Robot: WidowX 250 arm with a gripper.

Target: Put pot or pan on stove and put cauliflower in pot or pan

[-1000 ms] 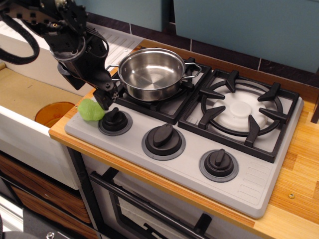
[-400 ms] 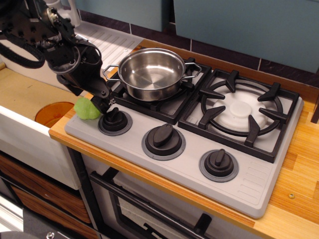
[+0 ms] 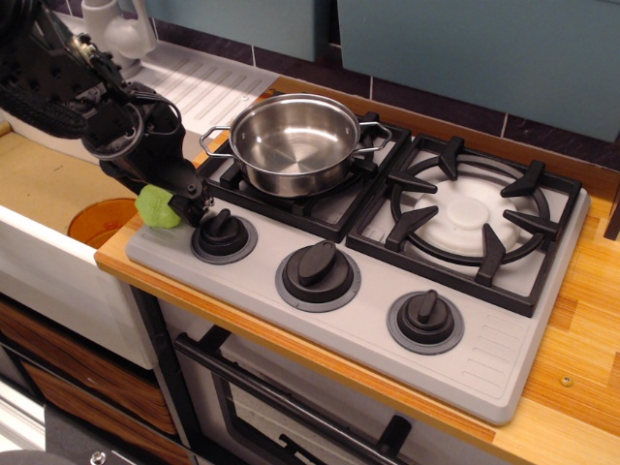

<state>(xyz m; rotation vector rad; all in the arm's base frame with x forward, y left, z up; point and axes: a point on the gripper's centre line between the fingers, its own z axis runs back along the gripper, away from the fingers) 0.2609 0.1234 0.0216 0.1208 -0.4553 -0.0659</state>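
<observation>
The shiny steel pan (image 3: 291,140) stands empty on the left burner of the grey stove (image 3: 368,334). The light-green cauliflower (image 3: 155,207) is at the stove's front left corner, just left of the left knob (image 3: 222,232). My black gripper (image 3: 174,205) comes in from the upper left. Its fingers are closed on the cauliflower, which looks squeezed. One finger (image 3: 194,205) shows on the cauliflower's right side and the other is hidden behind it. The gripper is left of and below the pan, apart from it.
The right burner (image 3: 475,215) has nothing on it. Two more knobs (image 3: 318,266) sit along the front. A sink with a round orange disc (image 3: 102,221) lies to the left, below counter level. A white faucet (image 3: 111,29) and drainboard (image 3: 199,87) are behind.
The gripper has moved left and down, close to the left knob, and the cauliflower has gone left with it. The pan has not moved.
</observation>
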